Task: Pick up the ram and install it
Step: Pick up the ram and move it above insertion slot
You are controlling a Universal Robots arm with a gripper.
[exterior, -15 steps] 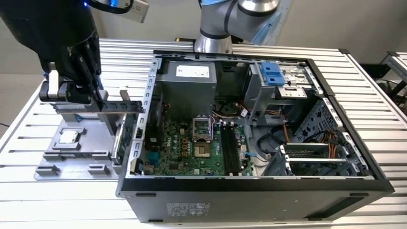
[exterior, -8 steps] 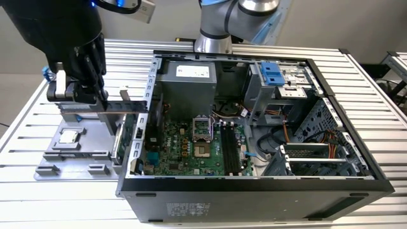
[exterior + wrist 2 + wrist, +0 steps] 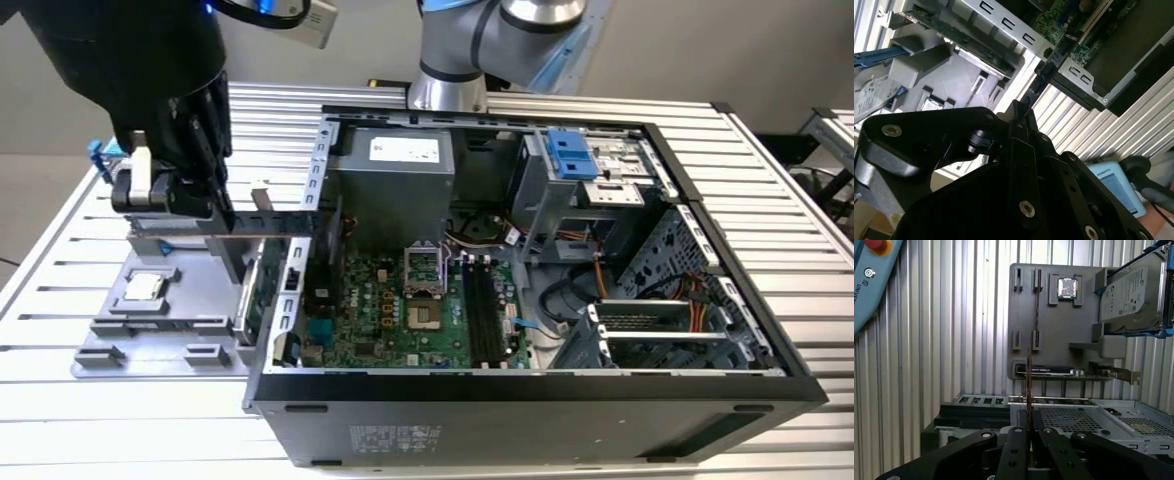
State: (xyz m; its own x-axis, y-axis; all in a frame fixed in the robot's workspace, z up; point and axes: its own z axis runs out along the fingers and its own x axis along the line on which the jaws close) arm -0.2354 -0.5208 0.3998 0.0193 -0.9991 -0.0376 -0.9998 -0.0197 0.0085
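Observation:
My black gripper (image 3: 167, 200) hangs over the grey parts tray (image 3: 100, 300), at the exterior view's left of the open computer case (image 3: 534, 390). In the first wrist view the fingers (image 3: 1014, 437) are pressed together on the ram (image 3: 1029, 390). It is a very thin dark stick seen edge-on, sticking out past the gripper (image 3: 1029, 427) above the tray (image 3: 1054, 320). The second wrist view has the gripper (image 3: 1021, 107) shut in the same way. The black memory slots (image 3: 483, 310) lie on the green motherboard inside the case, well off to the exterior view's right of the gripper.
The tray also carries a silver processor (image 3: 1067, 287), a hard drive with blue rails (image 3: 1131, 292) and a green expansion card (image 3: 1051, 371). A thin dark line (image 3: 1036, 305) runs between two tray clips. A teach pendant (image 3: 869, 275) is held in a person's hand at the edge of the slatted table.

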